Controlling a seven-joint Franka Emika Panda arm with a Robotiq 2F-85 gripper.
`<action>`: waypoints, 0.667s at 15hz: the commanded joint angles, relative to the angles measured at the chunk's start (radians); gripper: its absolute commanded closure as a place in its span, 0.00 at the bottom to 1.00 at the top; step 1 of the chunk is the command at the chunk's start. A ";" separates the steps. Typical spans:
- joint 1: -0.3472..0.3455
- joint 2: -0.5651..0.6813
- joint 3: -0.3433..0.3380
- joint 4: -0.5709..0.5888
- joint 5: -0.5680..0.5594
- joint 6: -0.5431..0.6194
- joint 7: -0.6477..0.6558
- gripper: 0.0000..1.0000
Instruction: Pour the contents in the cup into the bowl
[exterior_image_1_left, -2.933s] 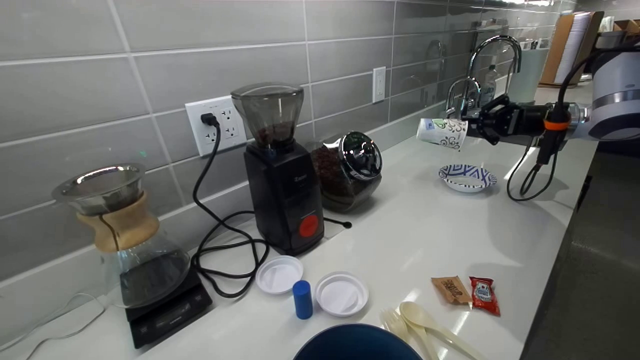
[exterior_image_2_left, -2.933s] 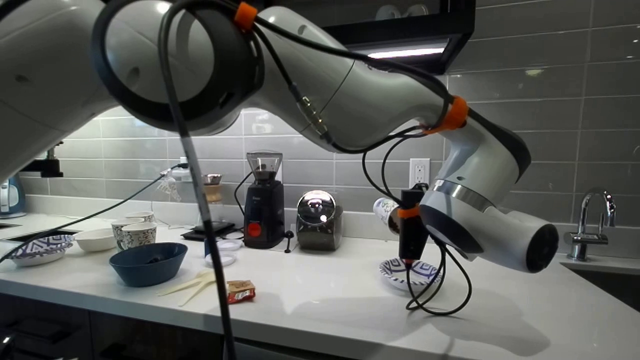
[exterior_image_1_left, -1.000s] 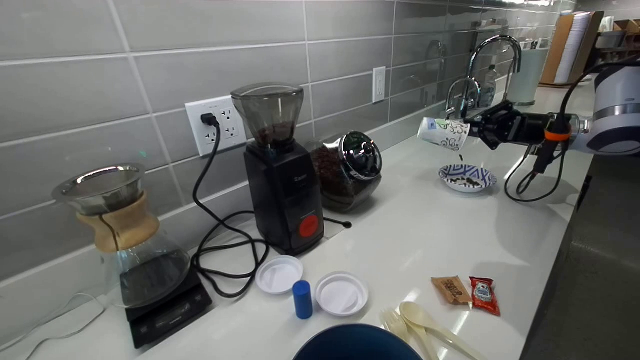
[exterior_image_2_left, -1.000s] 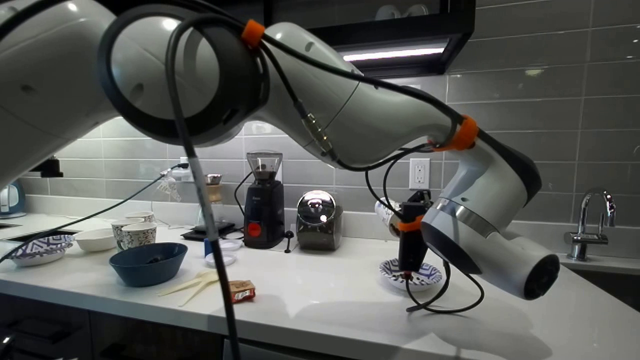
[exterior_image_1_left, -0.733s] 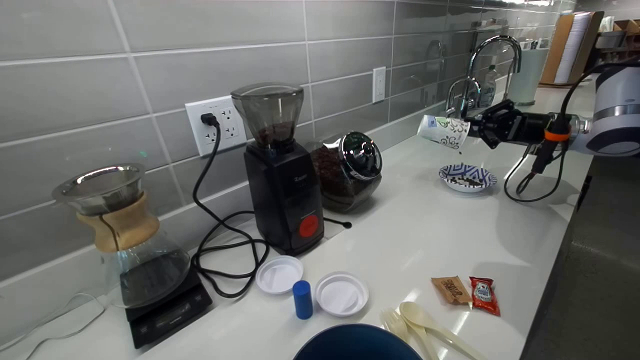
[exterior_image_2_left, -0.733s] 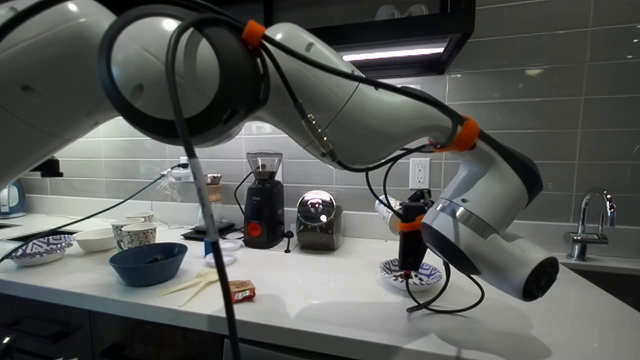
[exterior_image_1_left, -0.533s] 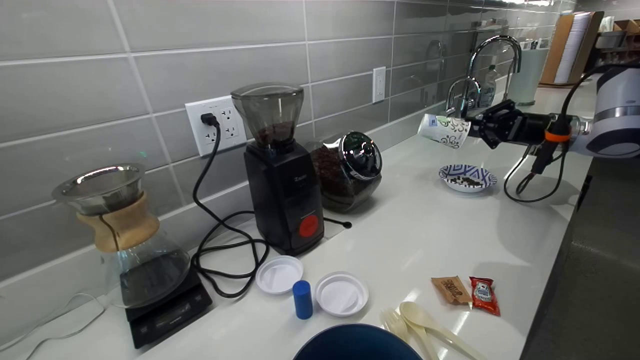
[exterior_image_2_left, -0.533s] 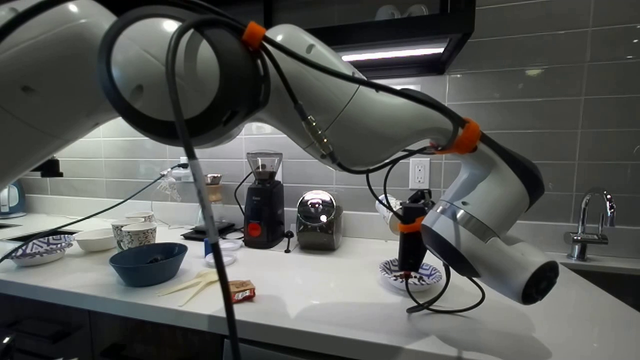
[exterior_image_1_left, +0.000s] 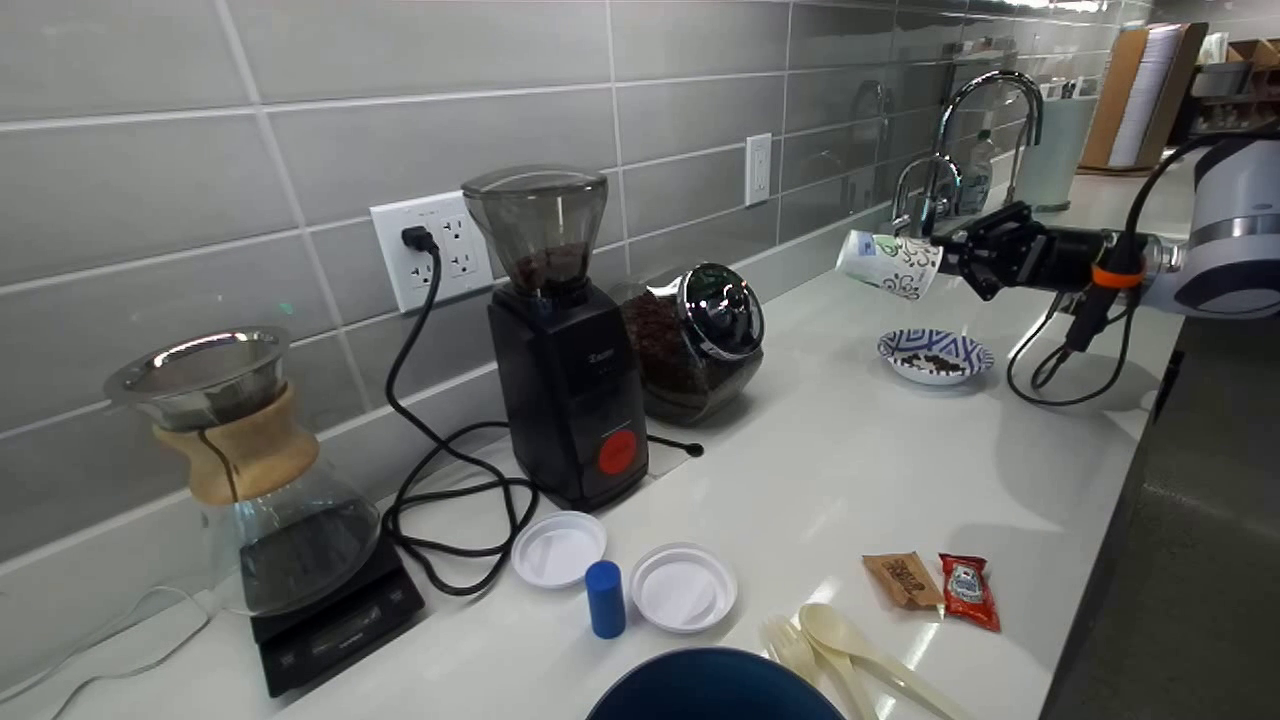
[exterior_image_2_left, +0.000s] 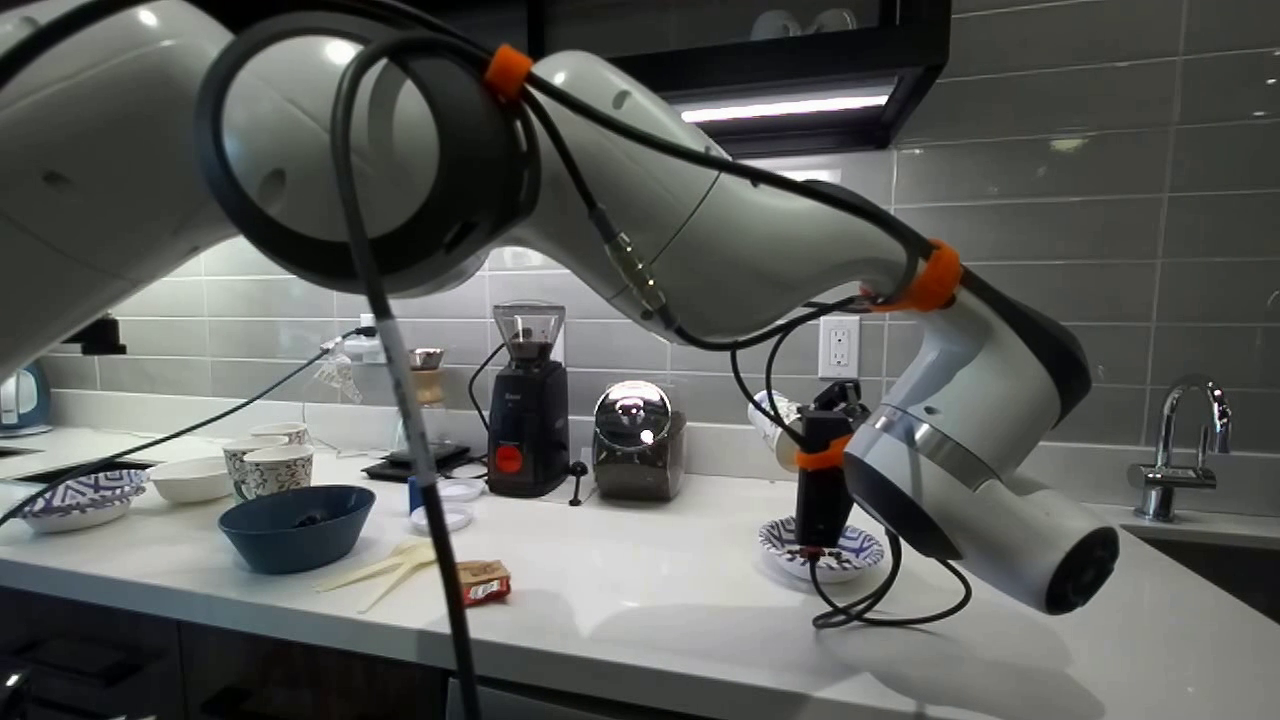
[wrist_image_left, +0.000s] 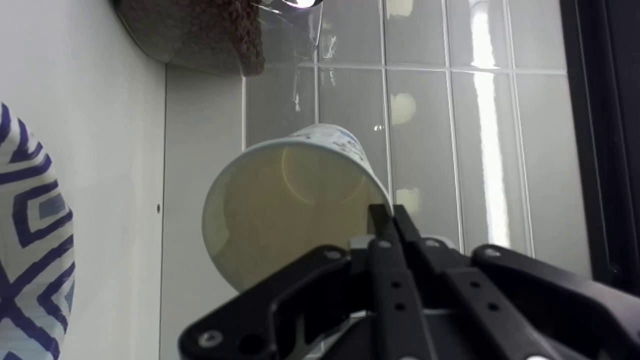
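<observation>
The white cup (exterior_image_1_left: 888, 264) with a leafy pattern is tipped on its side above the bowl, its base raised and its mouth slanting down. My gripper (wrist_image_left: 393, 212) is shut on the cup's rim, one finger inside and one outside. In the wrist view the inside of the cup (wrist_image_left: 290, 210) shows no dark pieces. The white bowl (exterior_image_1_left: 960, 350) with blue pattern stands on the counter below, with small dark pieces lying in it. In an exterior view my wrist hides part of the bowl (exterior_image_2_left: 862, 548). Only its edge (wrist_image_left: 37, 225) shows in the wrist view.
A glass bean jar (exterior_image_1_left: 690, 340) and a black grinder (exterior_image_1_left: 570, 400) stand along the tiled wall. A dark-blue bowl (exterior_image_2_left: 297, 530), other cups (exterior_image_2_left: 278, 472), cutlery (exterior_image_2_left: 390, 575) and packets (exterior_image_2_left: 484, 582) lie farther along the counter. A cable loop (exterior_image_1_left: 1065, 385) hangs from my wrist beside the bowl.
The bowl was empty about three seconds ago; dark pieces now lie in it. Pieces seen falling from the cup earlier no longer show. The cup has tipped slightly more, base upward.
</observation>
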 joint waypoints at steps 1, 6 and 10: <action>0.006 0.016 -0.016 0.006 0.023 -0.033 -0.024 0.99; 0.008 0.009 -0.029 0.011 0.003 -0.063 -0.017 0.99; 0.036 -0.080 -0.068 -0.005 -0.062 -0.066 0.064 0.99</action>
